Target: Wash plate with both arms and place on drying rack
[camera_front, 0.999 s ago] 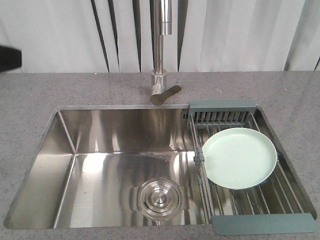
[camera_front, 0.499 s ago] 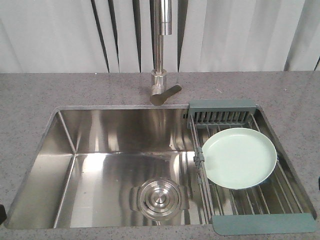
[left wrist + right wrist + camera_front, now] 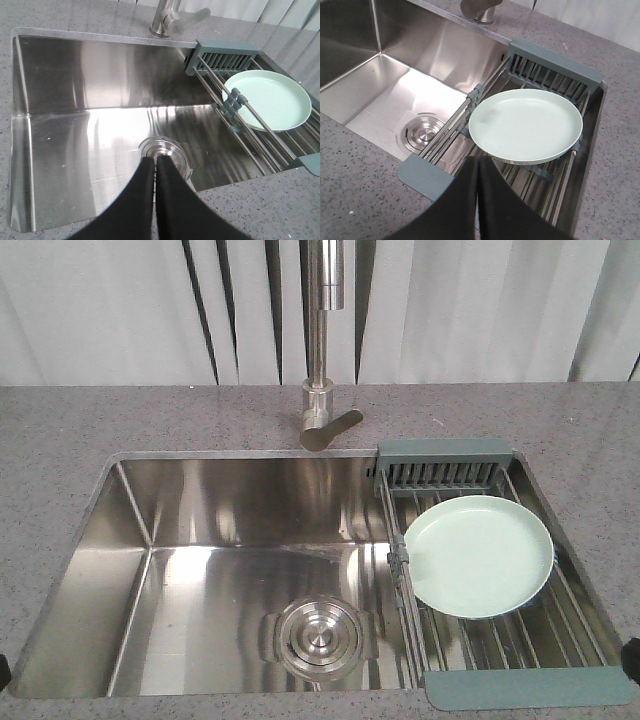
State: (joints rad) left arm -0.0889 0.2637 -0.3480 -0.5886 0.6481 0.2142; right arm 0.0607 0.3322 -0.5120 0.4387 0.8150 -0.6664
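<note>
We see the left gripper (image 3: 154,162) with its two black fingers pressed together, tips touching, nothing between them; it hangs off the near left corner of the sink (image 3: 130,540), with its tips just before the drain cover (image 3: 165,152) in the left wrist view. The right gripper (image 3: 478,165) is likewise closed on nothing, fingers meeting at a point just short of the plate (image 3: 526,125) and not touching it.

The sink holds only its round steel drain cover (dry, as far as we can tell). To the right of that cover, the drying rack (image 3: 530,688) spans the right end of the sink, and the pale green plate lies flat, face up, on its steel rods, nearer the slotted far end. The faucet (image 3: 322,390) stands behind the sink.

Compared with half a second ago, the plate has not moved; a small dark shape now shows at the frame's right edge, beside the rack's near end.
</note>
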